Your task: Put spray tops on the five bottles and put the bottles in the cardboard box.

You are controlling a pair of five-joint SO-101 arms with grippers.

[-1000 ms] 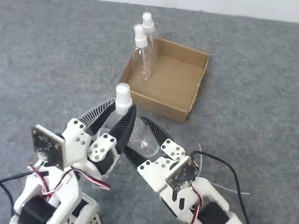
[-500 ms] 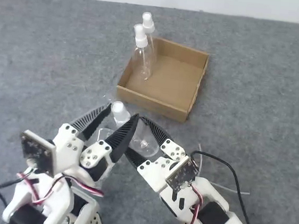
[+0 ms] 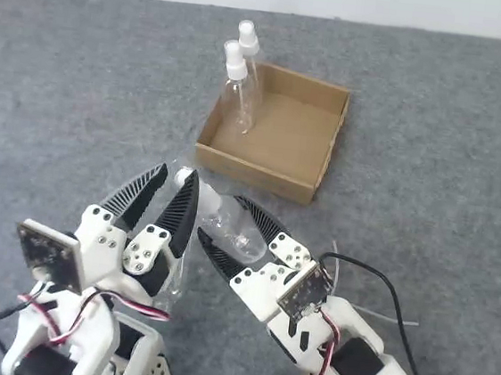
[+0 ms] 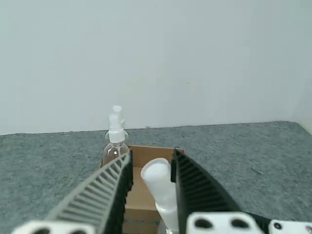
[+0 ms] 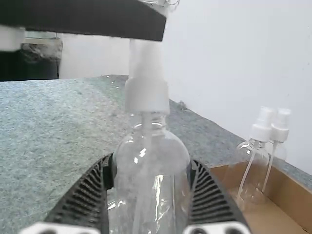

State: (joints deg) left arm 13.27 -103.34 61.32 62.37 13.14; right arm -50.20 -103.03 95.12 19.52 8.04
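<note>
Step in hand: capping the third bottle (image 5: 151, 165). The right gripper (image 3: 222, 220) clamps it, tilted, near the box (image 3: 261, 175). The left gripper (image 4: 152, 155) is part-open astride the spray top (image 4: 158, 183) on the neck; seating is possibly incomplete. Next: tighten, then box it beside the two capped bottles (image 3: 240, 97).

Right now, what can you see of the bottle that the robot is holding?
The bottle looks like clear plastic with round shoulders. It seems empty, and a thin tube runs down inside it. A white spray top sits on its neck; I cannot tell whether it is screwed tight. The right gripper clamps the bottle's body on both sides. The bottle is tilted, just short of the cardboard box. The left gripper stands open around the top.
</note>
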